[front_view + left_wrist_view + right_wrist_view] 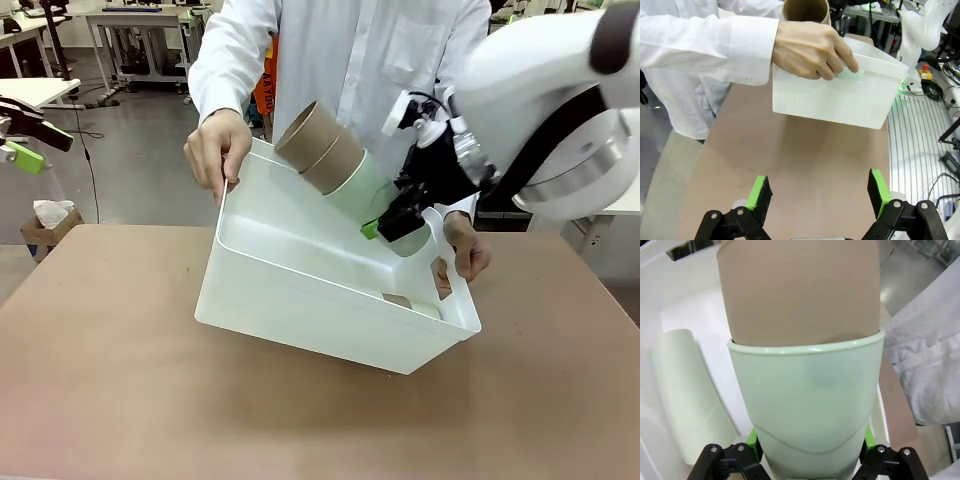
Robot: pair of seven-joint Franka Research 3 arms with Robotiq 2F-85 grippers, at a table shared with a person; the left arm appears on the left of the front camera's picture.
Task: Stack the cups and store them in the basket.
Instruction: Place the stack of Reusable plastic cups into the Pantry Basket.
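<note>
Right end effector [400, 222] clamps the stacked cups [345, 170] over the basket [300, 300]; print behind the person's arm seems unreadable

White basket [300, 300], plain, no pattern. Stack of cups [335, 160]: two tan-brown on top, pale mint green below (matte, all unpatterned). Another mint cup [687, 400] lying inside the bin. Black right gripper [400, 215] with bright green pads; same black and green on left gripper [820, 192]. White arm [560, 110] with black band. White coat sleeves [700, 45] on the person. Brown, evenly coloured table [110, 380]. Grey floor [130, 150] beyond. Silver ribbed surface [915, 135] beside the table in left wrist view.
</note>
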